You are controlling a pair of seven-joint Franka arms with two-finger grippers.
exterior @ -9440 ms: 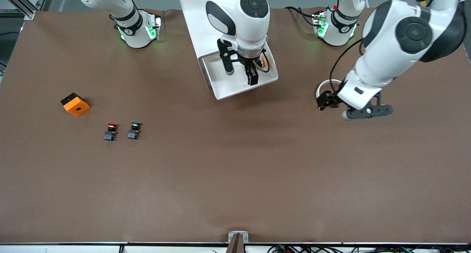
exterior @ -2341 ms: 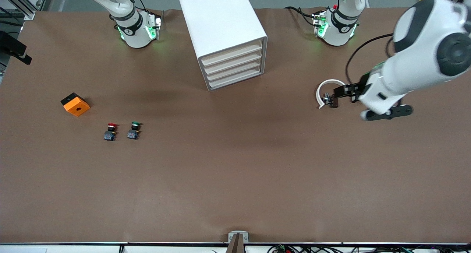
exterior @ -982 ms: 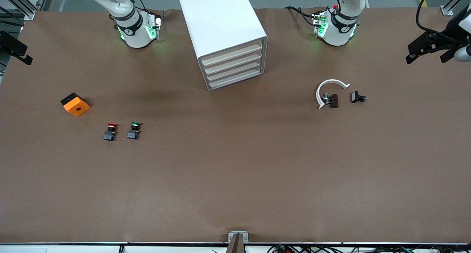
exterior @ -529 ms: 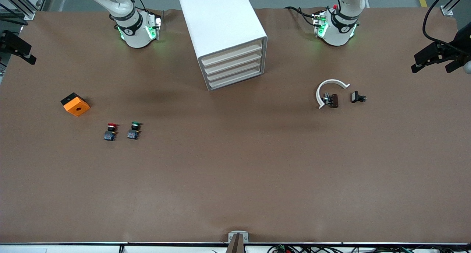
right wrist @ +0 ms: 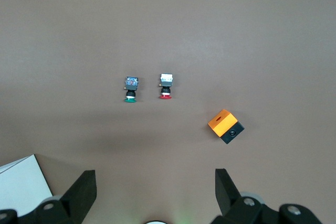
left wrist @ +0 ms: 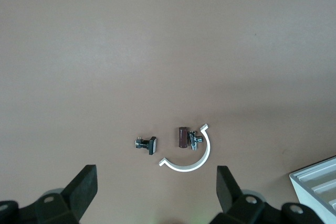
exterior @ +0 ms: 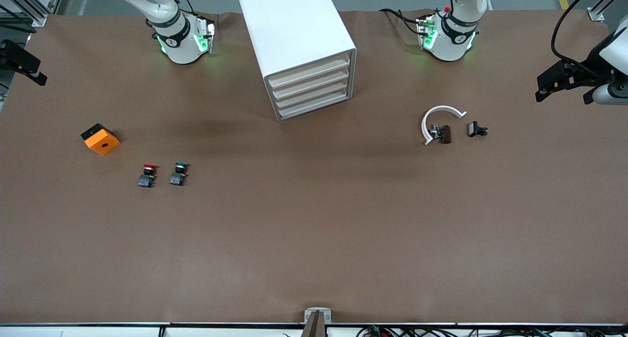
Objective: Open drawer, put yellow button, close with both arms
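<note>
Nearest the camera, well in front of the cabinet [exterior: 294,28] and toward my right arm's end of the table [exterior: 314,239], the red-capped button [exterior: 147,174] and the green-capped button [exterior: 178,173] sat side by side. The orange block [exterior: 100,139] lay a little closer to the cabinet's line. None of these belonged to my job, so I had left them alone.

Toward my left arm's end from the cabinet lay a white curved clip [exterior: 440,117] with a small dark part [exterior: 445,134] touching it and a black part [exterior: 476,129] just beside.

The cabinet showed all four fronts flush, the drawer [exterior: 310,73] at the top shut like the rest. The yellow button was nowhere on the table. I judged it was probably inside that drawer, though the closed front hid any proof.

My left gripper [left wrist: 156,192] hung over the table edge at my left arm's end, well apart from the cabinet, its fingers spread and holding nothing. My right gripper [right wrist: 155,192] hung likewise over the edge at the right arm's end, fingers spread and bare. Both were parked wide, I reckoned, because the work looked finished.
</note>
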